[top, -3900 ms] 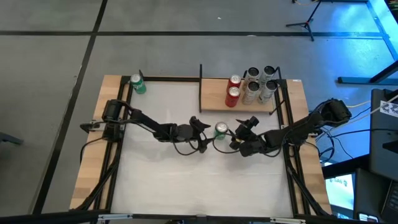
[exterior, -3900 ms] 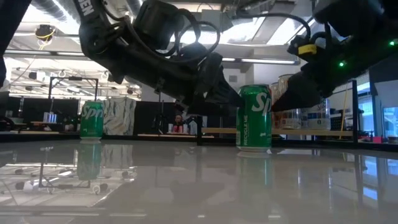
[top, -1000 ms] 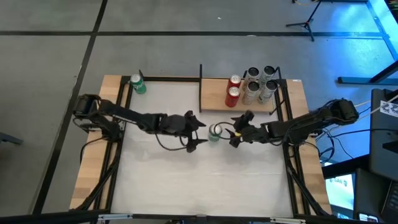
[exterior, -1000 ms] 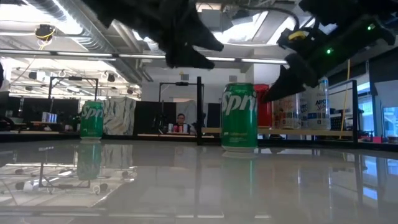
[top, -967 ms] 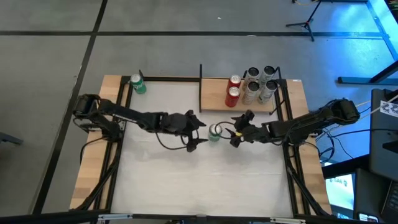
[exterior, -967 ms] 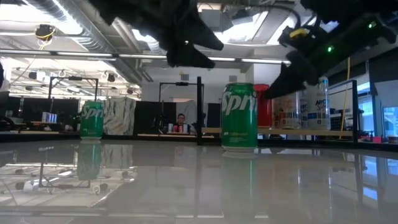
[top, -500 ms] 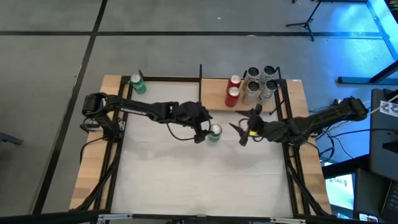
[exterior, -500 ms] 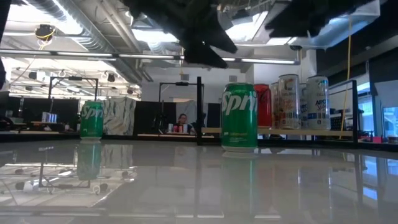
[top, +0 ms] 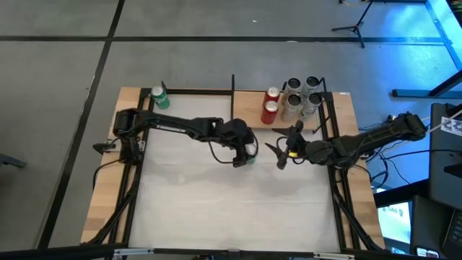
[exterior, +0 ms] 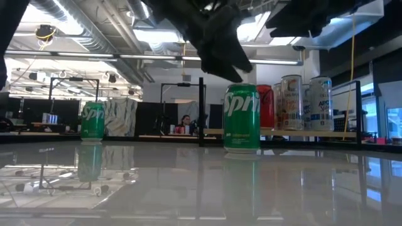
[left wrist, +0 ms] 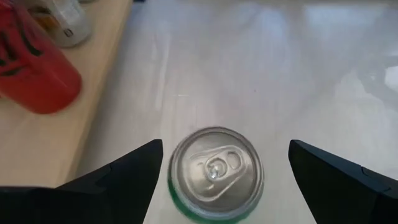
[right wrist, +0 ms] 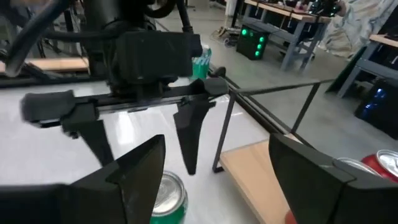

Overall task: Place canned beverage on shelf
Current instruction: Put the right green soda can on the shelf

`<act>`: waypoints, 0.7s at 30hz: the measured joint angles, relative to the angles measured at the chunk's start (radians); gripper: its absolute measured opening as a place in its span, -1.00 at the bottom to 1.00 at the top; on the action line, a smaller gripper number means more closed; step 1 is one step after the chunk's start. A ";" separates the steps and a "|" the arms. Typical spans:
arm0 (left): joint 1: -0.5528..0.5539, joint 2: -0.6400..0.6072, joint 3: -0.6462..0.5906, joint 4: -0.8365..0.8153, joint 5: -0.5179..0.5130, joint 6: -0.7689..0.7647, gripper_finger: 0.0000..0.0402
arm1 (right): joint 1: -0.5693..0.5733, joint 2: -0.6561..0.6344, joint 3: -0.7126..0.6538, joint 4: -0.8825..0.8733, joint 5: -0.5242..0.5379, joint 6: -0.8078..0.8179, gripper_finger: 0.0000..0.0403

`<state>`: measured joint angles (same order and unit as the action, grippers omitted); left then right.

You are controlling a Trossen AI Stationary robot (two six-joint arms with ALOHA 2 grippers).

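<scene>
Left gripper open, directly above green can on white counter; shelf beside, holding cans.

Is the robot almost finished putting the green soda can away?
Not yet. Red and silver cans already stand on the shelf. The left gripper is open above the green can, which stands on the table. Grabbing and shelving remain. The right gripper waits open nearby.

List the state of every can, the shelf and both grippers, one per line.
Centre green can: upright on the table, ungripped.
Far green can: upright at the table's back left corner.
Shelf: holds two red cans and four silver cans, all upright.
Left gripper: open, above the centre green can.
Right gripper: open, beside the can, holding nothing.
</scene>
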<state>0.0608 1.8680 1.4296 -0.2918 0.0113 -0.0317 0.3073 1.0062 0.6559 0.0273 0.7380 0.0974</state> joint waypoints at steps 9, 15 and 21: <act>0.000 0.014 0.007 0.002 -0.019 0.026 0.68 | 0.000 0.023 -0.001 -0.010 -0.027 0.000 0.41; -0.003 0.036 0.007 -0.002 -0.019 0.035 0.68 | 0.000 0.028 -0.001 0.000 -0.032 0.000 0.41; -0.003 0.100 0.007 0.015 -0.019 0.034 0.68 | 0.000 0.028 -0.001 0.001 -0.032 0.001 0.41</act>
<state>0.0582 1.9681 1.4364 -0.2765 -0.0082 0.0025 0.3073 1.0340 0.6548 0.0284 0.7063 0.0982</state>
